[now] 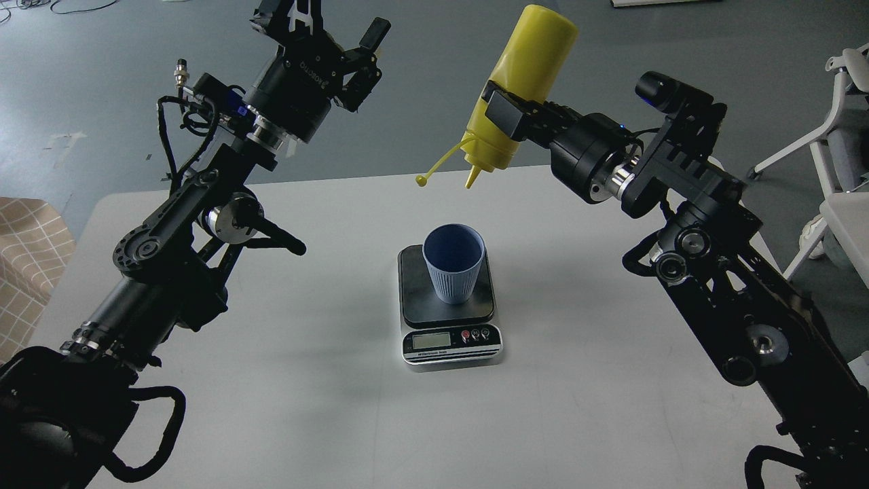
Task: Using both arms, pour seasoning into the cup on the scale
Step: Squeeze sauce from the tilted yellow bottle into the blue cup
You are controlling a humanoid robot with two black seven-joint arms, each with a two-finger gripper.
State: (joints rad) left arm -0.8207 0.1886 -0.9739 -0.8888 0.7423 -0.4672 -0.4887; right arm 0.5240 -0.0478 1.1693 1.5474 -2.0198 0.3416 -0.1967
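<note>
The blue-grey ribbed cup (453,263) stands upright on the dark platform of the silver scale (451,331) at the table's middle. My right gripper (504,111) is shut on the yellow seasoning bottle (519,87), held upside down and tilted, nozzle pointing down above and behind the cup. Its tethered cap (422,180) hangs open to the left. My left gripper (339,34) is raised at the upper left, far from the cup, its fingers spread and empty.
The white table (271,380) carries only the scale and cup. A beige checked cushion (27,244) lies off the left edge. A white chair frame (835,136) stands at the right. Grey floor lies beyond the table.
</note>
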